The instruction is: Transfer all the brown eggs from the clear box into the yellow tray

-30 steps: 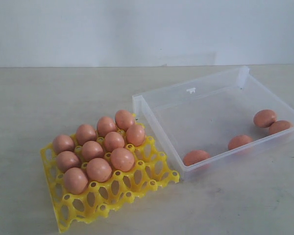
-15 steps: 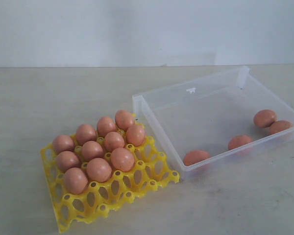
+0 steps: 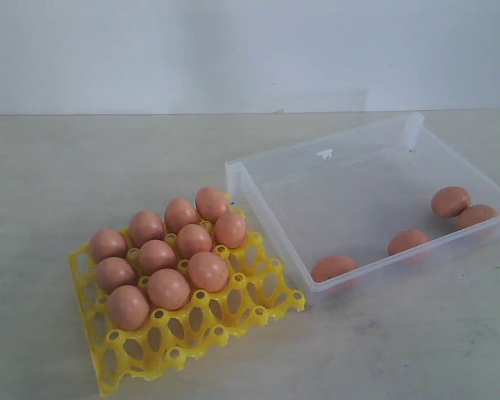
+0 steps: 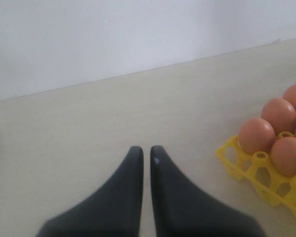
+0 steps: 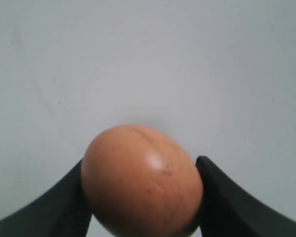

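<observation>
The yellow tray (image 3: 233, 312) lies at the front left of the table with several brown eggs (image 3: 168, 287) seated in its cups. To its right the clear box (image 3: 275, 229) holds several more brown eggs (image 3: 409, 242) near its front and right walls. Neither arm shows in the exterior view. My right gripper (image 5: 142, 197) is shut on a brown egg (image 5: 142, 180), a black finger on each side, with only a pale plain surface behind it. My left gripper (image 4: 145, 155) is shut with nothing in it, held well above the table, out to the left of the yellow tray (image 4: 237, 163).
A pale wall (image 3: 233, 50) backs the beige table (image 3: 83, 175). Bare tabletop lies left of the tray and in front of the box.
</observation>
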Action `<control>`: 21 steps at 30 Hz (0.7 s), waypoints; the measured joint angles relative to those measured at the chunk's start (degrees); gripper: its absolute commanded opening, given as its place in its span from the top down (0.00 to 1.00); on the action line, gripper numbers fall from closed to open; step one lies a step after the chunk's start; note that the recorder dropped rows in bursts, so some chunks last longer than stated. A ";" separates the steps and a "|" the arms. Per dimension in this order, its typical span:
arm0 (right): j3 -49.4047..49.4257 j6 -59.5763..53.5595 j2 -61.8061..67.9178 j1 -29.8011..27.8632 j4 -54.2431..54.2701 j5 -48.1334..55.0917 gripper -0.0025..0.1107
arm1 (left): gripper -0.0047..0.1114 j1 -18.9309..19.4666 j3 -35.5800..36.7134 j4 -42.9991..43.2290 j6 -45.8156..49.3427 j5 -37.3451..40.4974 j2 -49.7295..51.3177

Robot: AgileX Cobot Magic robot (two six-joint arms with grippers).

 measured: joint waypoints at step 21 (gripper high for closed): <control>0.00 60.63 -2.41 0.00 -43.87 -43.52 0.98 | 0.92 0.00 0.00 0.00 0.00 0.00 0.00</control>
